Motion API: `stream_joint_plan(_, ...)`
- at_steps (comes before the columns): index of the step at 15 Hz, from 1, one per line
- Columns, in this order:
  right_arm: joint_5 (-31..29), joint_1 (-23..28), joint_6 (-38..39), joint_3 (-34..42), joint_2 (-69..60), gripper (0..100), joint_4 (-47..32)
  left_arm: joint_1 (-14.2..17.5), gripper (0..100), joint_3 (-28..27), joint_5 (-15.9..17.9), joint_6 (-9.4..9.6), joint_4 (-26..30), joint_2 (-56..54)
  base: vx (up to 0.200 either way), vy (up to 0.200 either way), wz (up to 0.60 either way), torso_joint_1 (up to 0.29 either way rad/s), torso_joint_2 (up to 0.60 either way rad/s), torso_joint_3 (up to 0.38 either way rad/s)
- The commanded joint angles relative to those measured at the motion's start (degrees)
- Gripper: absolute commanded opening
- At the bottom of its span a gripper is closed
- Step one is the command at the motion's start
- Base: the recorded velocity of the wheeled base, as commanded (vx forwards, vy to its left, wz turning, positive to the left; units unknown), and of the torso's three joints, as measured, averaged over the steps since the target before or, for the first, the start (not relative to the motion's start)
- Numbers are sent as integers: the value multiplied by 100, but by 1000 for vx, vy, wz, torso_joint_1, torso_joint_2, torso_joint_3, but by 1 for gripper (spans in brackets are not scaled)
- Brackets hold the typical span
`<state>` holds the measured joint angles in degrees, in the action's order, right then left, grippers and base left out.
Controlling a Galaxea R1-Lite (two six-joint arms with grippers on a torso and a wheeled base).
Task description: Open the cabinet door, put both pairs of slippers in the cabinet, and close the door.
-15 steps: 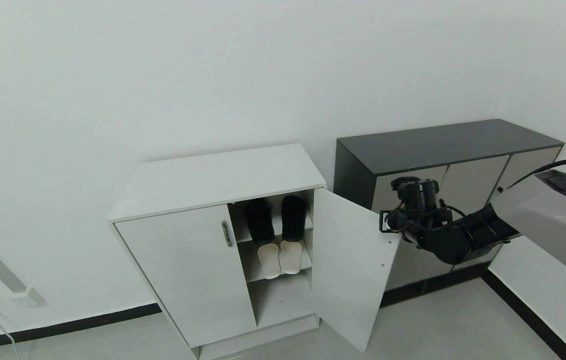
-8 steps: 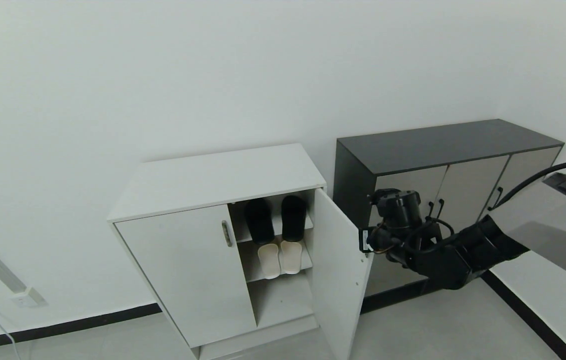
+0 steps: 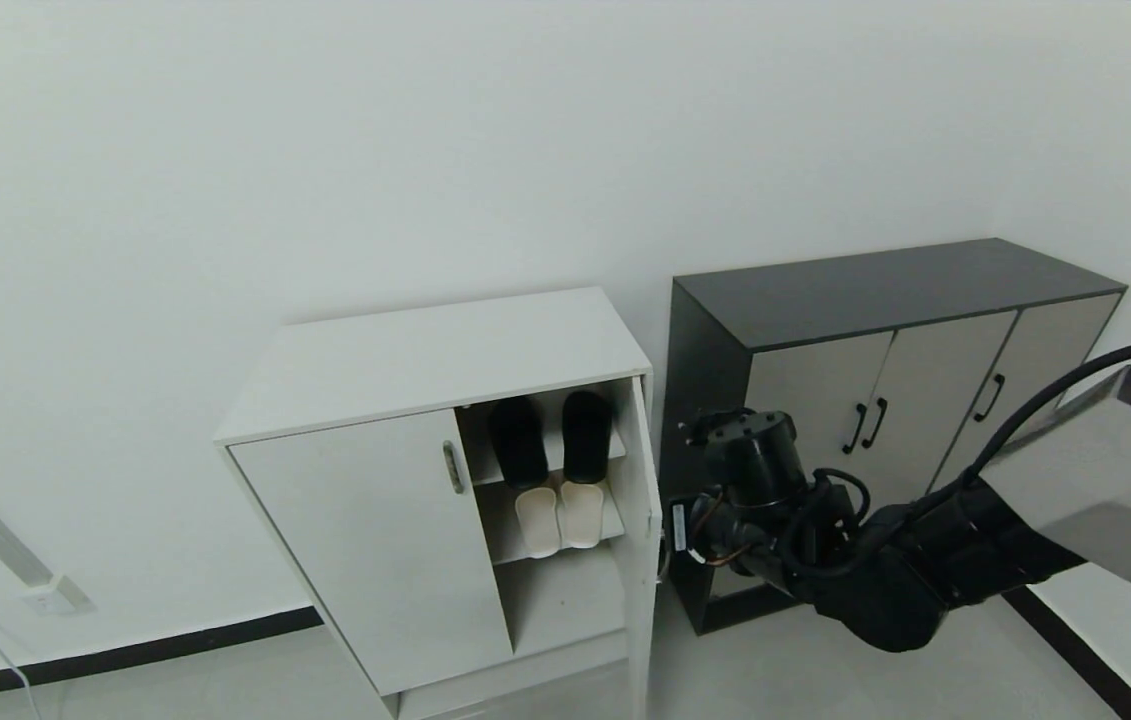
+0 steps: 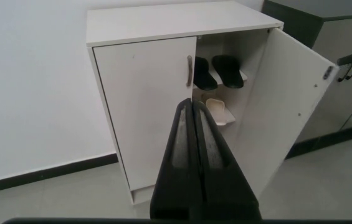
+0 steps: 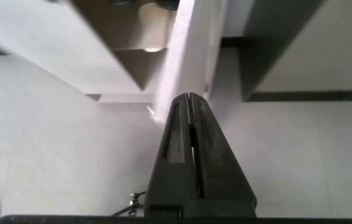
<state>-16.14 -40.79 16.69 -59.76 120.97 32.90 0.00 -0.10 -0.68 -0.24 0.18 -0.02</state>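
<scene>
We count both pairs in the cabinet (image 3: 425, 358): black slippers (image 3: 550, 437) on the upper shelf, white slippers (image 3: 558, 515) on the shelf below. Only closing is left; the right door (image 3: 643, 520) stands roughly square to the front. The right gripper (image 5: 190, 102) is pinched together and empty at the door's free edge, and we can't confirm contact. The left gripper (image 4: 192, 109) is also pinched together and empty, facing the cabinet.

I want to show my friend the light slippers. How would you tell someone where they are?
Find the white cabinet standing left of the dark grey cabinet; its right door is open. Inside, the cream slippers sit side by side on the middle shelf, just under the black slippers. They are the only pale pair.
</scene>
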Motion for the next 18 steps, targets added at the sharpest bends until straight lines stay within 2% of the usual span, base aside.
stream_joint_plan(1, 129, -157, -8, 210, -267, 0, 23, 0, 0, 1, -2, -2, -1, 2, 0, 0, 0, 0, 0, 0)
stream_joint_plan(4, 357, -360, 1, 377, -513, 0, 32, 0, 0, 1, 7, -2, -1, 2, 0, 0, 0, 0, 0, 0)
stream_joint_plan(7, 647, -439, -43, 527, -574, 0, 366, 0, 0, 1, 16, 7, -1, 2, 0, 0, 0, 0, 0, 0)
stream_joint_plan(17, 612, -263, -131, 597, -812, 0, 410, 0, 0, 1, 16, 7, -1, 2, 0, 0, 0, 0, 0, 0)
stream_joint_plan(18, 612, -254, -219, 641, -820, 0, 419, 0, 0, 1, 16, 7, -1, 2, 0, 0, 600, -2, 2, 2)
